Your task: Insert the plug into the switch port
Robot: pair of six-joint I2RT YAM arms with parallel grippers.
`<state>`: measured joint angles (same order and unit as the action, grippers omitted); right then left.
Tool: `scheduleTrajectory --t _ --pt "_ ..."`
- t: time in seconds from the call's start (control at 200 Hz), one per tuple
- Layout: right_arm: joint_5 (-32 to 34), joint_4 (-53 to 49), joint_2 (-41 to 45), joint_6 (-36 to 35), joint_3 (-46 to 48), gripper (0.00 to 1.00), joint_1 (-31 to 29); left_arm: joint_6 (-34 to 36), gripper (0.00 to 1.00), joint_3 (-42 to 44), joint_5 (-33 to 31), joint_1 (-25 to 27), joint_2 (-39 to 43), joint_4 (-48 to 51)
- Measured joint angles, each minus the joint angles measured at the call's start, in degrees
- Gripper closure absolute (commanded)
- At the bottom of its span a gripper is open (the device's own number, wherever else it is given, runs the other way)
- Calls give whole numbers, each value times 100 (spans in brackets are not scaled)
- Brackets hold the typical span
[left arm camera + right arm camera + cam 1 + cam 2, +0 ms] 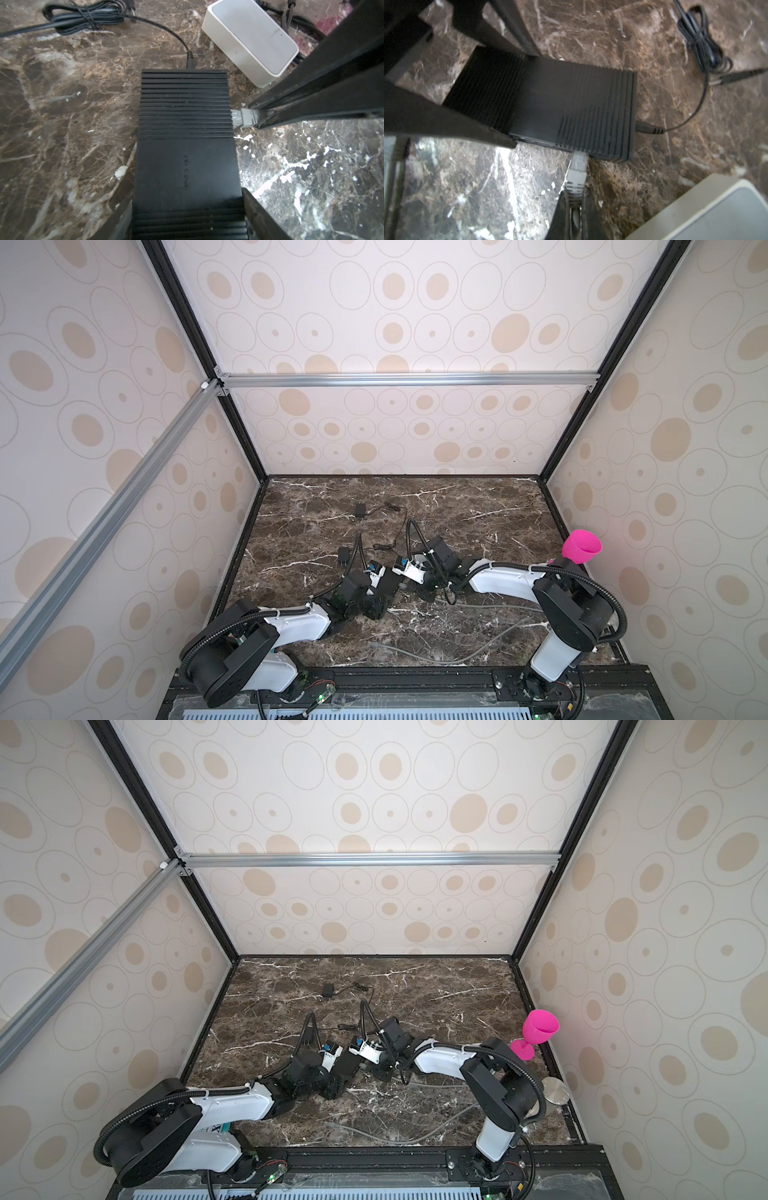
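My left arm (301, 622) and my right arm (498, 581) share one build: glossy white shells on the long links and matte black housings (561, 610), rounded like drums, at the joints. A ribbed black hose (208, 637) runs along each arm, tied down with white zip ties (309, 605). Each wrist carries a small white camera block (409, 570) with a blue patch (375, 569). The fingers (261, 216) of my left gripper (187, 176) are long, flat, matte black bars, and my right gripper (575, 199) has the same, tapering toward the tips. Green lights (321, 698) glow at my base, beside thin red wires (320, 683).
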<state>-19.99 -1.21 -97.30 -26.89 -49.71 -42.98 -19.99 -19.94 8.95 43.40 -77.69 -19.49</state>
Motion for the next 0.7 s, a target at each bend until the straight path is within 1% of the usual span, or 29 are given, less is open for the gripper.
scheduleTrajectory --t 0.065,0.13,0.23,0.32,0.375,0.47,0.515,0.59,0.7 --pt "-66 236 0 -321 146 100 31 160 100 -70 -4 0 -42 103" --pt "-70 466 0 -286 254 100 70 243 100 -120 -31 0 -94 136" --pt "-74 555 4 201 282 100 116 264 100 -177 -61 0 -157 136" --pt "-72 280 11 546 155 100 87 293 100 -184 -52 0 -160 138" --pt "118 72 22 555 50 100 -20 299 100 -186 -46 0 -160 142" --pt "785 -66 57 562 20 100 -337 389 100 -190 -28 0 -166 164" --pt "1034 -160 57 782 -37 100 -435 420 100 -195 -31 0 -175 168" --pt "1252 -476 35 1255 -216 100 -481 422 100 -214 -15 0 -199 155" --pt "1189 -898 -48 2098 -494 100 -299 350 100 -273 -4 0 -280 90"
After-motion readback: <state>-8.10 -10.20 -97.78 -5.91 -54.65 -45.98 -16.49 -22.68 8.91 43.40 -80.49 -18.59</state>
